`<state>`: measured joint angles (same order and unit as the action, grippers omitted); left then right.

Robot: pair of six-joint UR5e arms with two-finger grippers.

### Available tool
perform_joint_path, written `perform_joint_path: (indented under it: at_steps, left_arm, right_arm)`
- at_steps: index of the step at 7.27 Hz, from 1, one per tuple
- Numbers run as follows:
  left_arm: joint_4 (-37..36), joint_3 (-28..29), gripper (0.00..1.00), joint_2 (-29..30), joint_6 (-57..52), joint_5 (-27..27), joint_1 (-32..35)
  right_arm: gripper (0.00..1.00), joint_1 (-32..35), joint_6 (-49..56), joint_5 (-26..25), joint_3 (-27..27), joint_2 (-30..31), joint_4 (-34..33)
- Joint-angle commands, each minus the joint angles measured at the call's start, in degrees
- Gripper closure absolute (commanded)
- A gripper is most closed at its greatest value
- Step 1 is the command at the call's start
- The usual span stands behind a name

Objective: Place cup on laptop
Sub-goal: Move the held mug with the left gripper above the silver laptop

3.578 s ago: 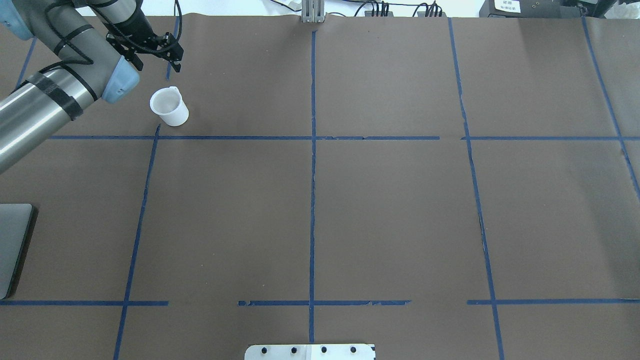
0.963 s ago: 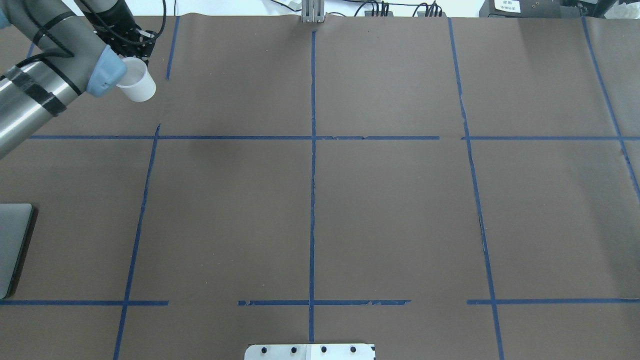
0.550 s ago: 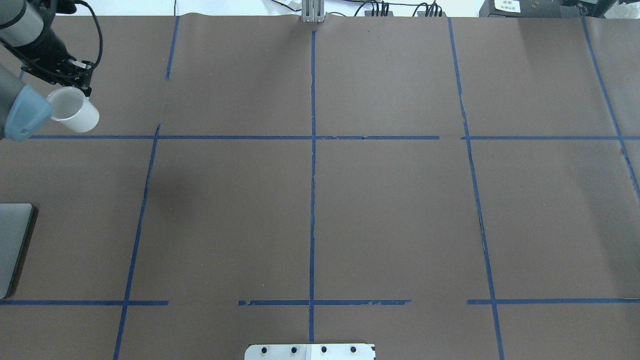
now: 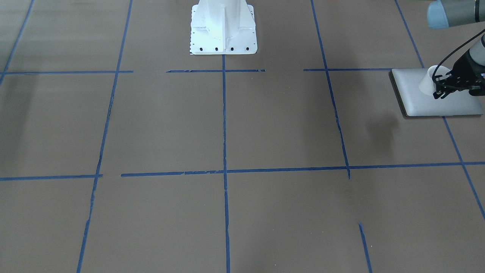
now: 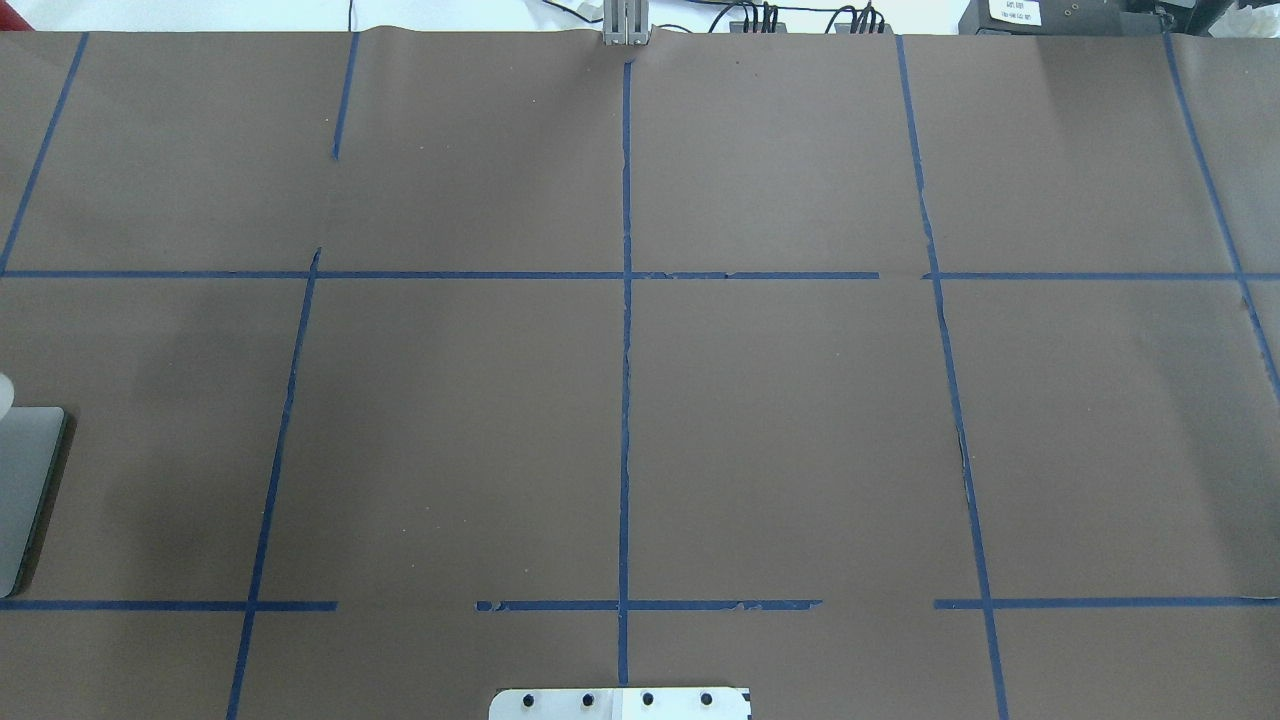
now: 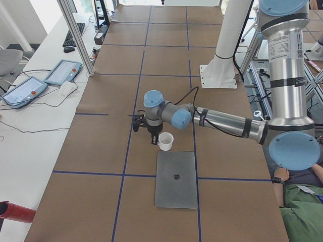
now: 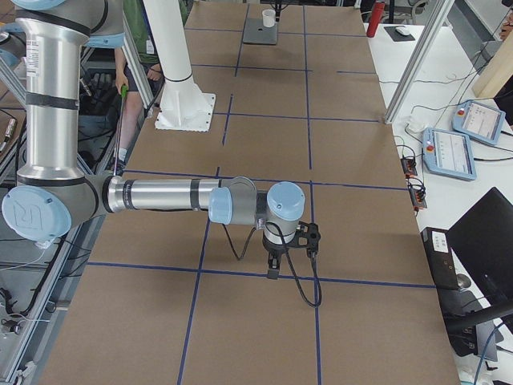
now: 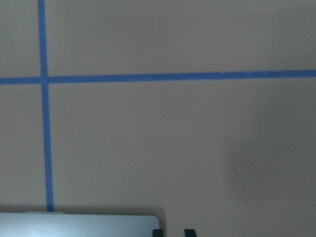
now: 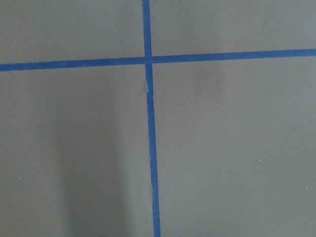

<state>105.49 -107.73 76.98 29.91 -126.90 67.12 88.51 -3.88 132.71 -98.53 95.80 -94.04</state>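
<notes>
The white cup (image 4: 427, 80) hangs in my left gripper (image 4: 439, 82), which is shut on its handle. It hovers over the far edge of the silver-grey laptop (image 4: 424, 102). In the exterior left view the cup (image 6: 165, 140) sits just past the laptop's (image 6: 176, 186) far edge, with the gripper (image 6: 154, 137) beside it. In the overhead view only a strip of the laptop (image 5: 25, 480) and a sliver of the cup (image 5: 3, 392) show at the left edge. The left wrist view shows a laptop corner (image 8: 79, 224). My right gripper (image 7: 288, 250) hangs low over bare table; I cannot tell if it is open.
The white robot pedestal (image 4: 222, 26) stands at the table's robot side. Blue tape lines (image 5: 625, 300) divide the brown table cover. Teach pendants (image 6: 30, 85) lie on a side desk. A person (image 6: 303, 206) sits near the robot's base.
My left arm has carried the cup from the far left part of the table toward the laptop, leaving the overhead view at its left edge.
</notes>
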Motion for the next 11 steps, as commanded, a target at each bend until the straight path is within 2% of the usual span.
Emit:
perform_joint_path:
  at_steps: [1,3,5,7,8,11]
  left_arm:
    - [10.83,6.44,1.0,-3.76,-0.03,-0.02,1.95]
    - [17.44,13.47,1.0,-3.76,-0.81,-0.02,2.49]
    - [21.24,17.71,1.0,-3.68,-0.73,-0.02,2.58]
    - [21.69,18.34,1.0,-3.5,-0.64,-0.54,2.58]
    - [21.69,18.52,1.0,-3.41,-0.73,-2.98,2.58]
    - [21.69,18.61,1.0,-3.15,-0.38,-3.53,2.58]
  right_arm:
    - [0.0,0.0,0.02,-0.09,0.0,0.0,0.0]
    - [0.0,0.0,0.02,0.0,0.0,0.0,0.0]
    - [0.0,0.0,0.02,0.0,0.0,0.0,0.0]
    - [0.0,0.0,0.02,0.0,0.0,0.0,0.0]
    - [0.0,0.0,0.02,0.0,0.0,0.0,0.0]
    - [0.0,0.0,0.02,0.0,0.0,0.0,0.0]
